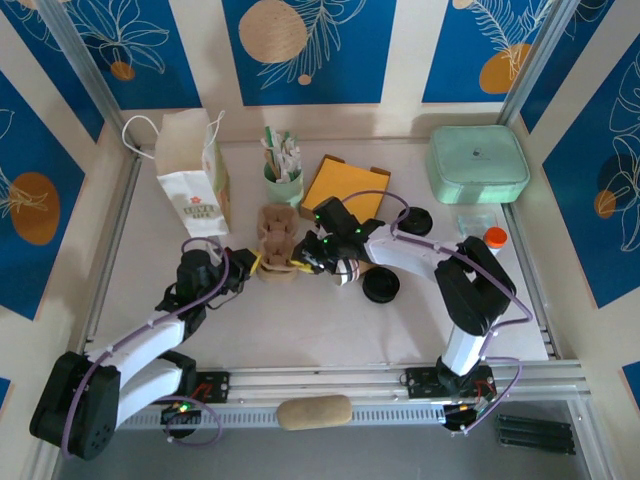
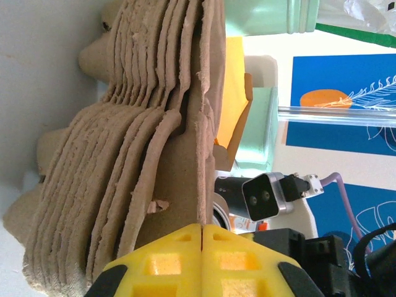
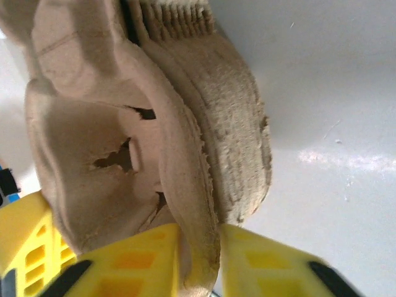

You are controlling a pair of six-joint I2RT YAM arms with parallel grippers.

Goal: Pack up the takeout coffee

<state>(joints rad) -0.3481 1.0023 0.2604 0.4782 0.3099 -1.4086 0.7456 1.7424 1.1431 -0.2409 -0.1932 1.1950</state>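
Low in the left wrist view, the left gripper [image 2: 202,241] has its yellow jaws pressed together on a thin edge of the stack of pulp carriers [image 2: 142,154], seemingly to anchor it. At the bottom of the right wrist view, the right gripper [image 3: 201,257] pinches the rim of the top carrier [image 3: 117,142] in a narrow gap. This is probably to peel one carrier free for the drink; its wells are empty. In the overhead view both grippers meet at centre frame. Just right of them, partly under the right arm, the takeout coffee [image 1: 346,272] appears to lie on its side, not yet in any carrier, with a black lid [image 1: 381,287] beside it. Farther up, a mint-green cup [image 1: 284,186] holds utensils. A paper bag [image 1: 193,180] stands open-topped at upper left, its contents hidden, and a closed mint box [image 1: 478,165] sits at upper right.
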